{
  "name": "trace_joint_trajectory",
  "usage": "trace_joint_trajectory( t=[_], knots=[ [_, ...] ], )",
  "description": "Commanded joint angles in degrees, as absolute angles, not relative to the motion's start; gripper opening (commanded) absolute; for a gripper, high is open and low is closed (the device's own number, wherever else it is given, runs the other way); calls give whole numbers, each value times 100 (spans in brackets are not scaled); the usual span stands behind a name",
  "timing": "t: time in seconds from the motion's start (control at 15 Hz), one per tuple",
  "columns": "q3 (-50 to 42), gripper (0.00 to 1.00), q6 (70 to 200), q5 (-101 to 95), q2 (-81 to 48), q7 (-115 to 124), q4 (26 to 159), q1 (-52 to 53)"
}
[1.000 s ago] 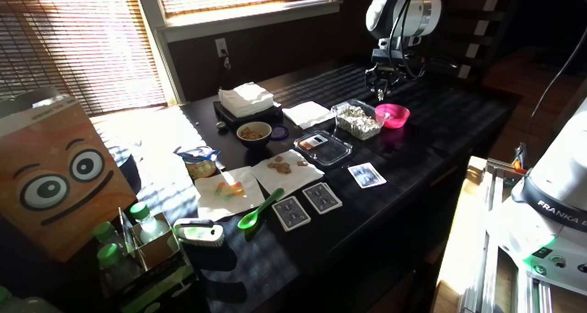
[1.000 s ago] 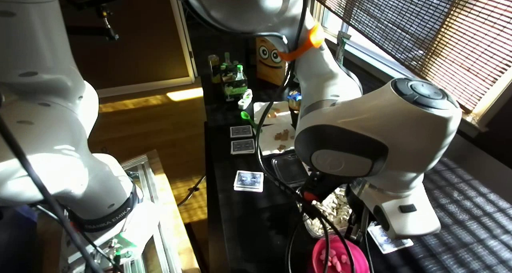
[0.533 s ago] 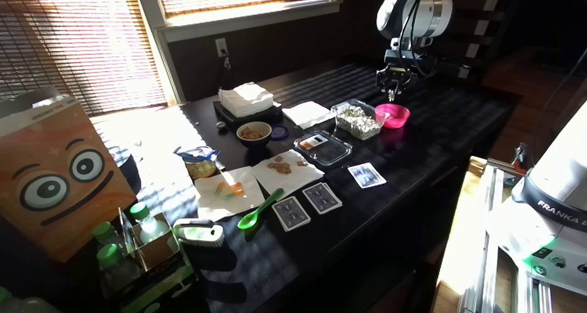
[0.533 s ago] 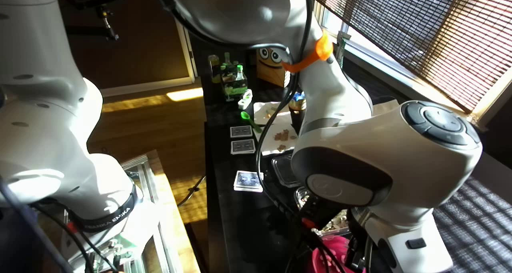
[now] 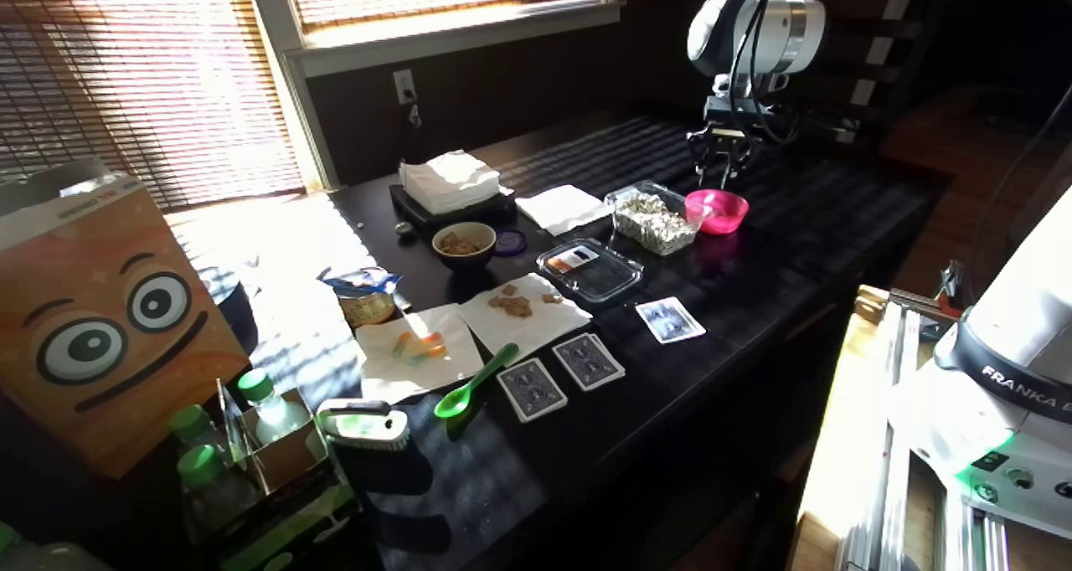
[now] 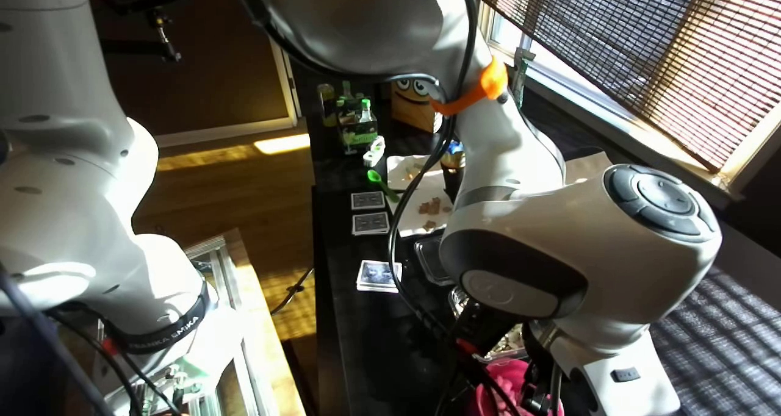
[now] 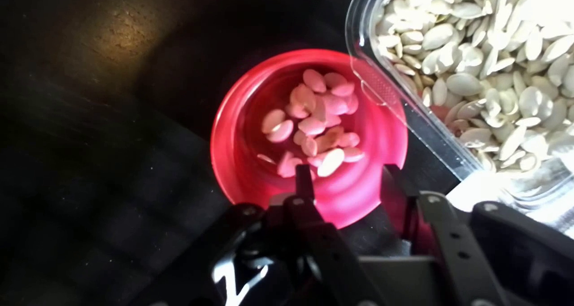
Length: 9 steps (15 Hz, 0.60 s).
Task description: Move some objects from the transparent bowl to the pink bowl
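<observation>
The transparent bowl (image 5: 693, 234) is a clear rectangular tub full of pale seeds; its wall (image 7: 441, 141) crosses the upper right of the wrist view. The round pink bowl (image 5: 727, 221) stands against it, partly under its clear lip. In the wrist view the pink bowl (image 7: 235, 122) holds a small heap of seeds (image 7: 314, 113), one lit bright white. My gripper (image 5: 715, 179) is above the pink bowl. Its fingers (image 7: 345, 168) are apart, with nothing seen between them. In an exterior view the arm hides most of the tub and part of the pink bowl (image 6: 515, 370).
A clear lid (image 5: 590, 270) lies beside the tub, with a napkin (image 5: 564, 208) behind. Card stacks (image 5: 670, 318), a green spoon (image 5: 461, 397), a bowl of brown squares (image 5: 463, 244) and a napkin stack (image 5: 450, 182) lie farther off. The table edge runs along the cards' side.
My gripper has moved away from the tub to above the pink bowl. Its fingers, close together with something pale at the tips before, have opened; the pale bit is gone from them.
</observation>
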<state>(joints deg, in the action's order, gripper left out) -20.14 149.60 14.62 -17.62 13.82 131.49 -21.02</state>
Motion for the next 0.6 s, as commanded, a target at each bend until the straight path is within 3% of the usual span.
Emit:
trace_joint_trajectory(
  t=[0.0,0.2,0.53],
  knots=[
    [-1925,77,15052,1644,-1735,1179,13216,-2204],
    [-1918,98,15051,1656,-1713,1154,13229,-2216],
    [-1916,100,15053,1636,-1648,1130,13252,-2210]
  ],
)
